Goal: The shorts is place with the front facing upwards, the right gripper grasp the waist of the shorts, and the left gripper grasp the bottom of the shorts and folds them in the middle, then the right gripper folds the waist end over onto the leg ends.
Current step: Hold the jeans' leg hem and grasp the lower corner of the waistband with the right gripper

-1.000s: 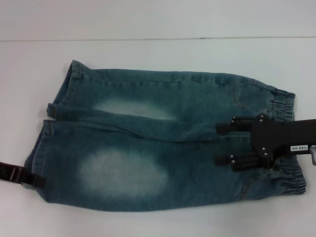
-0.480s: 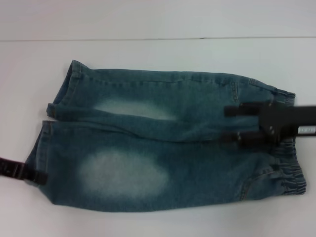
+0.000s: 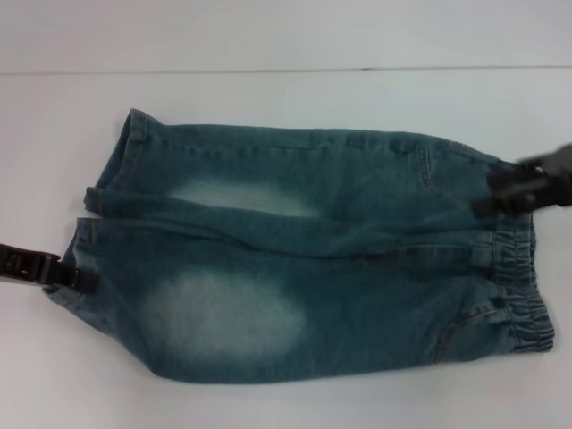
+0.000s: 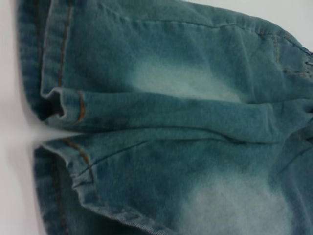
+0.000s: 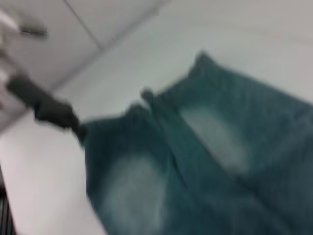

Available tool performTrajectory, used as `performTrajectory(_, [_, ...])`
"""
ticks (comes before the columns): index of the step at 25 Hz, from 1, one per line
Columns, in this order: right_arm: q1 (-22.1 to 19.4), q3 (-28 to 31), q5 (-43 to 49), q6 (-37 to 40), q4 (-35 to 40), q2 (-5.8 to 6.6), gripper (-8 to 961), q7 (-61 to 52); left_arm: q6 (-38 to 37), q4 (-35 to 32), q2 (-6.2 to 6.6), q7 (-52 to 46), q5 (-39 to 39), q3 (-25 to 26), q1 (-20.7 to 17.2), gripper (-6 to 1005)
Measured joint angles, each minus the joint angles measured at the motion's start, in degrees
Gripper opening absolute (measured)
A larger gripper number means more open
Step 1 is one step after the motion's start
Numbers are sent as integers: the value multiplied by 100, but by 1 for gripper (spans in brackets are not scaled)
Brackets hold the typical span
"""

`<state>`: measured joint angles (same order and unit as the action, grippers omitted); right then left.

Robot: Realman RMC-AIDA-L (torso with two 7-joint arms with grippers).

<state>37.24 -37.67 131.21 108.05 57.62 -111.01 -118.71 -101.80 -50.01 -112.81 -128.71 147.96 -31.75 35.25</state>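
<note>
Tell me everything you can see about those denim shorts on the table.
The shorts are long, blue-green denim with two faded pale patches, lying flat on the white table. The gathered elastic waist points to the robot's right, the hemmed leg ends to its left. The left gripper touches the nearer leg's hem corner; the right gripper hangs at the waist's far corner.

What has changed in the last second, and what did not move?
The right gripper withdrew from over the shorts toward the robot's right and now sits at the waist end. The left gripper rose along the near leg's hem, whose near corner has pulled in. The far leg stayed flat.
</note>
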Motion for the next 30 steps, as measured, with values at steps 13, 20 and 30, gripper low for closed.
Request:
performTrajectory(13, [353,-896,2337,530,223,-147,878,228,-83,17,5,-14,-97,3,203,-1])
performTrajectory(20, [573,-1203,2797,501,-120,-204,878,190,-164,44,6,-10,-289,2,196,0])
performTrajectory(30, [721,-1339,3286,332,-439,-268,877,149,-137,44,-18,-10,-300,2,224,-1])
